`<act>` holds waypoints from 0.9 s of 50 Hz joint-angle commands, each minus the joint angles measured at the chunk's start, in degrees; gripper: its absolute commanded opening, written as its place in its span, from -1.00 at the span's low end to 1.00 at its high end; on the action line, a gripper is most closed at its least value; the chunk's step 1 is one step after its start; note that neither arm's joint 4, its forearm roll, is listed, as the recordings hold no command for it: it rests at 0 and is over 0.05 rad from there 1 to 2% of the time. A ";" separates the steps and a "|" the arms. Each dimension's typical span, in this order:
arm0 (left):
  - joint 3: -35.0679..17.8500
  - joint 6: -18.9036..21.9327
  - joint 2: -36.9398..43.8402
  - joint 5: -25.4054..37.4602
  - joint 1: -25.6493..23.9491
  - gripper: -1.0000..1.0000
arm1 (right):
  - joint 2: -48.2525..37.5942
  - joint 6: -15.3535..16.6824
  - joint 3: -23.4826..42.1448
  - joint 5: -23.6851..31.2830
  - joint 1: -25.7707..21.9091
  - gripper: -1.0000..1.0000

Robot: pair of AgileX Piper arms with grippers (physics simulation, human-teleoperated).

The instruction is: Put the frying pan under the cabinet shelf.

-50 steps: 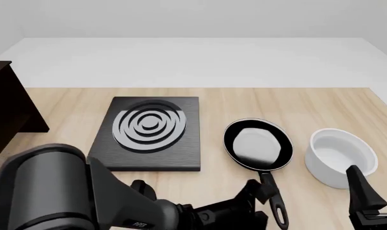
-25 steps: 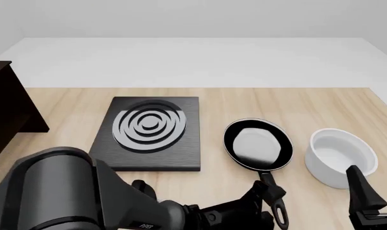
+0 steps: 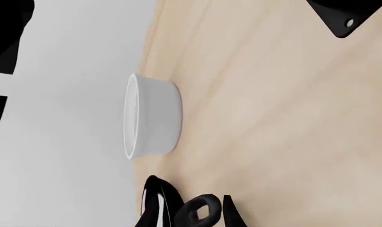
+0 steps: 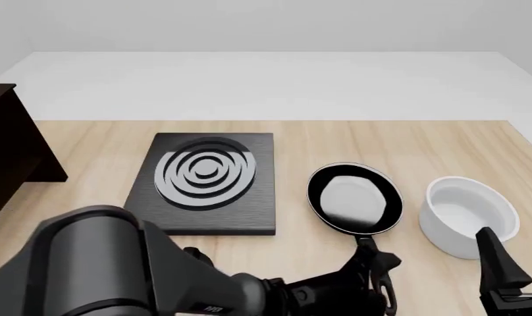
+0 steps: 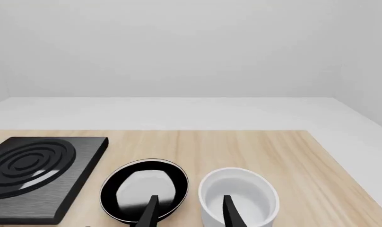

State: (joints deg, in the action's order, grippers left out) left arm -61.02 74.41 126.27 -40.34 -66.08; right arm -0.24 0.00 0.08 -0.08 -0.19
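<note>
Two arms are in view on the near side of the table. Left gripper sits at the frying pan handle, its fingers on either side of the handle's end; whether they are clamped on it cannot be told. The pan rests flat on the wood, between the stove plate and the white bowl. The cabinet stands at the far left, well apart from it. Right gripper hangs parted, holding nothing, near the bowl.
</note>
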 commanded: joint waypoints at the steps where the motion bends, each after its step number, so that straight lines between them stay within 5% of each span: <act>1: -3.57 1.06 9.21 0.78 -0.33 1.00 | 0.01 0.00 0.01 0.02 0.00 1.00; 14: -3.63 0.44 9.67 1.61 -0.86 1.00 | -0.03 0.00 -0.01 -0.02 0.00 1.00; 15: -3.22 1.08 9.84 -0.44 -0.81 -1.00 | -0.03 0.00 -0.01 -0.02 0.00 1.00; 17: -5.50 0.96 10.24 0.32 1.08 -1.00 | -0.05 0.00 0.00 -0.03 0.00 1.00; 27: -0.30 2.72 8.33 -4.26 1.96 -1.00 | -0.04 0.00 -0.01 -0.03 0.00 1.00; 28: 0.68 9.49 11.81 -6.96 2.90 -1.00 | -0.01 0.00 0.00 0.01 0.00 1.00; 32: 3.09 6.75 10.73 -8.88 2.62 -1.00 | -0.05 0.00 -0.02 -0.05 0.00 1.00; 39: 9.14 13.65 9.83 -14.86 2.41 -1.00 | 0.05 -0.01 0.01 0.07 0.00 1.00; 40: 10.52 19.10 11.13 -17.56 2.45 -1.00 | 0.05 0.00 0.01 0.06 0.00 1.00; 45: 15.17 19.95 4.43 -18.17 0.11 -1.00 | 0.05 -0.01 0.01 0.07 0.00 1.00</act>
State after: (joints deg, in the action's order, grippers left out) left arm -57.35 74.69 129.63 -59.65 -65.33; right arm -0.23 -0.01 0.09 -0.04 -0.19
